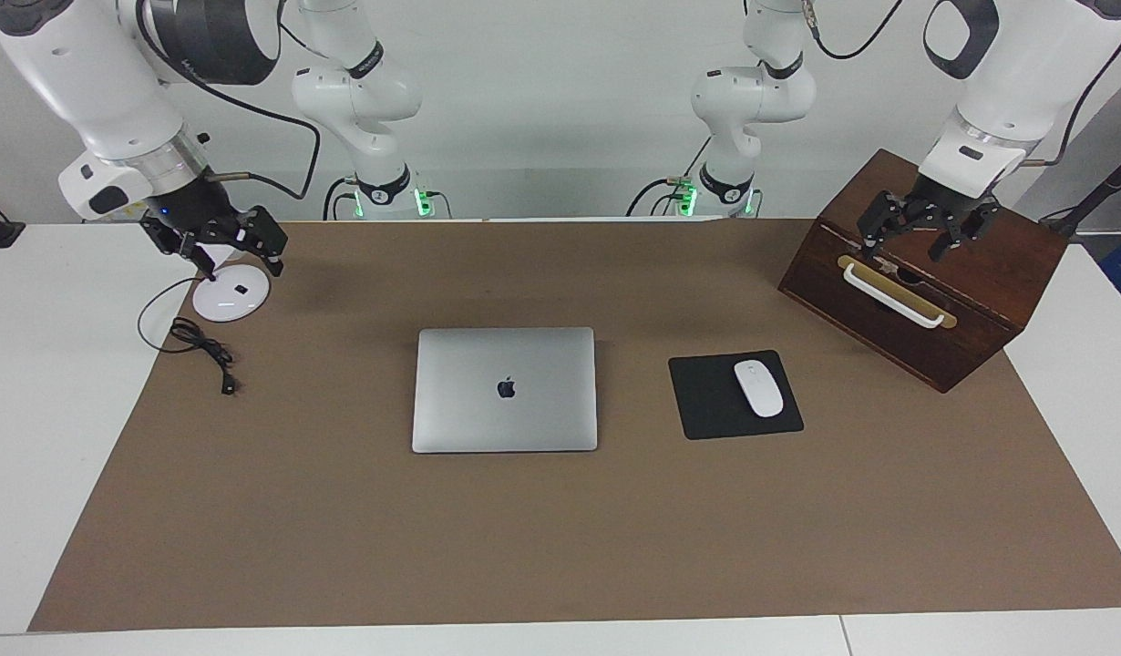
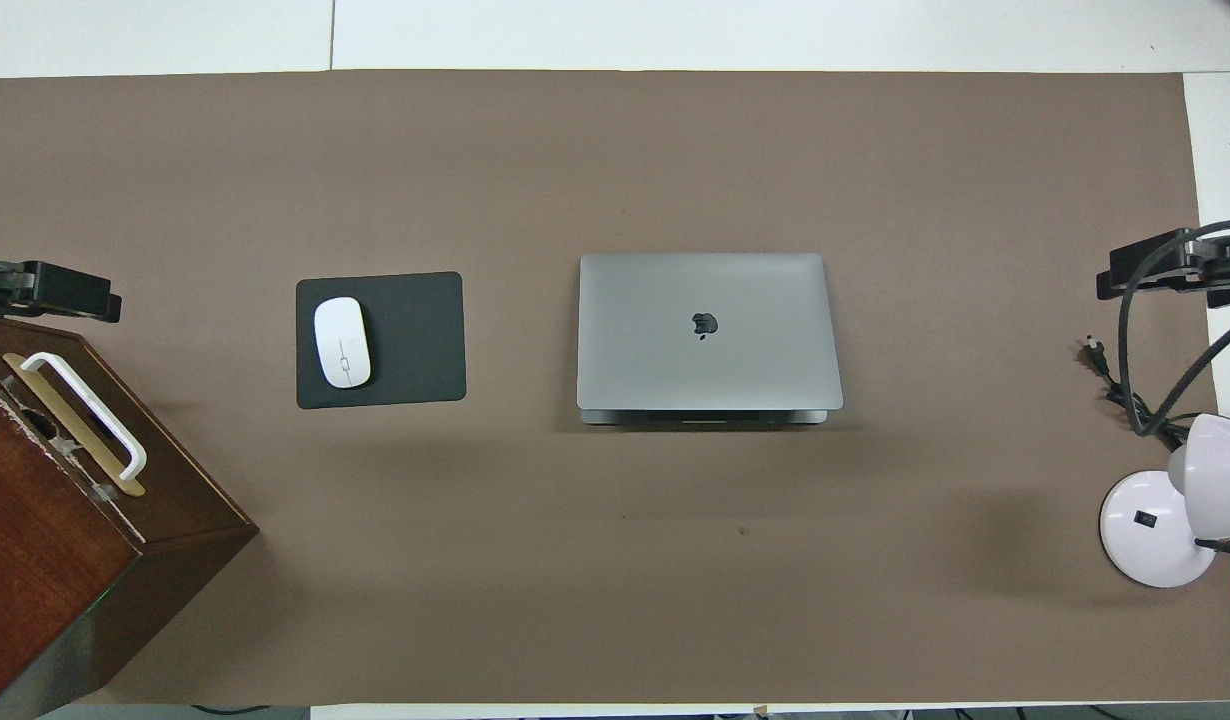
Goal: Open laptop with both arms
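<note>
The laptop (image 1: pixel 504 390) lies closed and flat in the middle of the brown mat, silver lid up with a dark apple logo; it also shows in the overhead view (image 2: pixel 708 330). My left gripper (image 1: pixel 905 248) hangs open and empty over the wooden box at the left arm's end of the table, well away from the laptop; its tip shows in the overhead view (image 2: pixel 45 290). My right gripper (image 1: pixel 240 266) hangs open and empty over the mat by the black cable at the right arm's end, also well away; it shows in the overhead view (image 2: pixel 1165 268).
A black mouse pad (image 1: pixel 706 401) with a white mouse (image 1: pixel 758 388) lies beside the laptop toward the left arm's end. A dark wooden box (image 1: pixel 925 282) with a white handle stands there too. A white lamp base (image 1: pixel 231 293) and black cable (image 1: pixel 200 346) are at the right arm's end.
</note>
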`<action>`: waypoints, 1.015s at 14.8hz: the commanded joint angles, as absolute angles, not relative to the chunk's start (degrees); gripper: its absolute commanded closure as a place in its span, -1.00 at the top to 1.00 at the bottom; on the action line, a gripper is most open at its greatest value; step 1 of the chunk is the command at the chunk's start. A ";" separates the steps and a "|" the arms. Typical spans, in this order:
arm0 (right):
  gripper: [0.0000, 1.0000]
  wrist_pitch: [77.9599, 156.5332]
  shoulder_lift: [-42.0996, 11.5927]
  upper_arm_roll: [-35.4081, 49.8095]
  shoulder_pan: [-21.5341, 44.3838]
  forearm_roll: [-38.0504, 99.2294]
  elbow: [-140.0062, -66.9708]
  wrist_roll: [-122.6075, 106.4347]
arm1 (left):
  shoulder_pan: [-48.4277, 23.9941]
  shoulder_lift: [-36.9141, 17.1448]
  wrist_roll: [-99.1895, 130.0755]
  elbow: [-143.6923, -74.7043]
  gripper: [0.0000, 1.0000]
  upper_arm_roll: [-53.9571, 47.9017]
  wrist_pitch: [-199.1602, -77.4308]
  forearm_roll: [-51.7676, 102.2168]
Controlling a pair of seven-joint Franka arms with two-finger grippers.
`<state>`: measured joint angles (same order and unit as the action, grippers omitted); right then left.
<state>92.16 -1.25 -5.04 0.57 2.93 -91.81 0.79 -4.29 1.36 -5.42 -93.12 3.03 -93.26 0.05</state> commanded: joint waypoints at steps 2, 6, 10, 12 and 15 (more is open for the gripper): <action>1.00 91.85 -0.79 -2.30 -0.09 3.16 -92.46 -0.44 | -4.13 2.64 -5.01 -94.04 1.00 3.43 -92.72 0.62; 1.00 91.32 -0.53 0.61 -0.09 3.69 -92.73 -0.35 | -4.04 3.08 -5.01 -95.18 1.00 3.43 -93.08 0.62; 1.00 91.58 0.52 2.81 0.78 3.16 -93.25 -2.36 | -4.04 3.87 -4.75 -97.38 0.00 3.43 -96.06 0.70; 1.00 92.11 1.14 2.90 2.18 3.43 -94.74 -2.46 | -4.04 4.39 -4.66 -98.69 -1.00 3.43 -97.20 0.70; 1.00 94.74 2.72 2.90 4.38 3.69 -98.34 -2.20 | -4.04 5.01 -4.92 -100.10 -1.00 3.43 -98.78 0.70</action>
